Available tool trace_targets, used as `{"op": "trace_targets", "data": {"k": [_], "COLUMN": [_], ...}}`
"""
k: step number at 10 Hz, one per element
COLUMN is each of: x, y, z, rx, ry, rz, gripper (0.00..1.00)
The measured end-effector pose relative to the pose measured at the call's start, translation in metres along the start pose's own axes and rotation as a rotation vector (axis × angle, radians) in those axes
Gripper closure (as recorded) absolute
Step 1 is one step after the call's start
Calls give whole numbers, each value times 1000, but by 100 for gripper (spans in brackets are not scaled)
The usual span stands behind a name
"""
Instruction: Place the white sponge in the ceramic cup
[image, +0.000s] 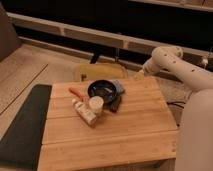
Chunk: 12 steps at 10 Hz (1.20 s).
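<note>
Far left, at 9 o'clock of the tabletop (125, 135): dark mat (20, 125), flat, running alongside the wooden edge.

Left of centre on the planks, a tight cluster.
- Orange stick (75, 92): short, angled, at 10 o'clock of the cup.
- White tube (84, 113): on its side, at 8 o'clock of the cup, touching or just beside it; cannot tell which.
- Cup (95, 104): upright, cream, pale inside.
- Black bowl (103, 90): wide, at 1 o'clock of the cup, rims close together.
- Small black gadget (115, 104): at 3 o'clock of the cup, near it.
- Sponge (119, 86): flat on the tabletop, bluish-grey, tucked against the bowl's rim at its 2 o'clock. Not in the cup, and apart from it.

Beyond the far edge, at 12 o'clock of the bowl: yellow seat (100, 71).

Right: white arm (170, 57) reaching in from 3 o'clock. Hand (137, 75) at its end, over the far edge of the tabletop, at 2 o'clock of the sponge, near but not touching. Spread wide, holding nothing.
</note>
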Motion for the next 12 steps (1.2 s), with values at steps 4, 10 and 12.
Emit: {"op": "trace_targets", "data": {"k": [4,10,12], "x": [-4,-10,-11], "y": [16,62,79], "z": [45,108,120], "rx": [-14,-138,-180], "ry": [53,147,171], "rz": [9,-16,-37], "gripper": [35,35,35]}}
